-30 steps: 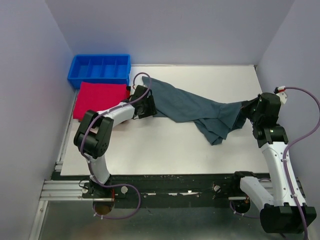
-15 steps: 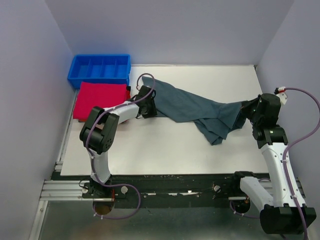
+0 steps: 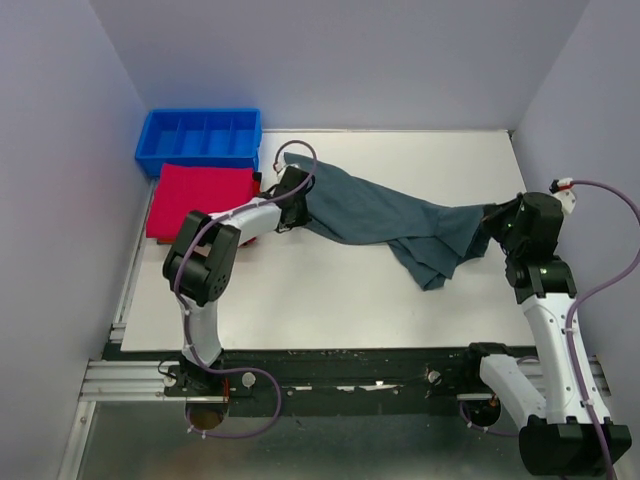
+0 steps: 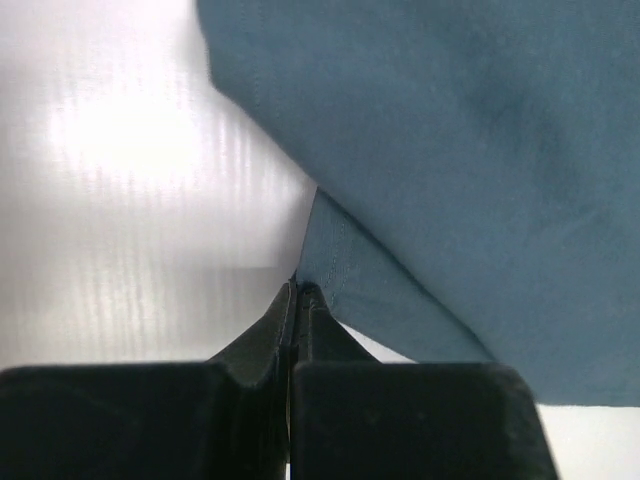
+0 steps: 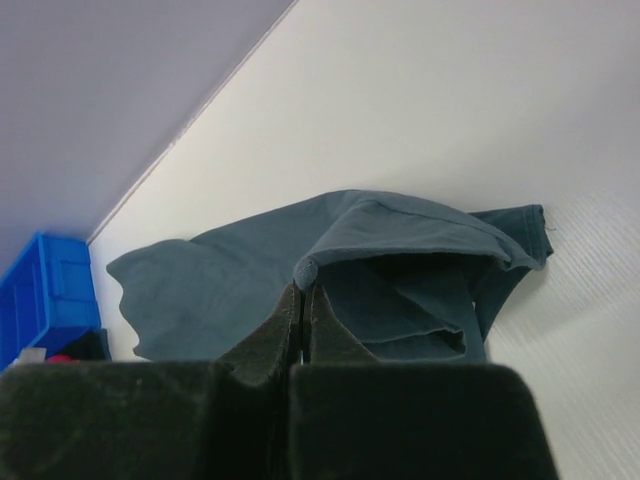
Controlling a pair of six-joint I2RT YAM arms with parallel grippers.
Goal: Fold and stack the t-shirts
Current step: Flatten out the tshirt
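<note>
A grey-blue shirt is lying stretched across the middle of a white worktop, held at both ends by two robot arms. The left fingers are pinching fully closed on its left hem. The right fingers are clamping closed on a bunched fold at its right end. A red shirt is lying folded flat at the far left, just in front of a blue tray.
</note>
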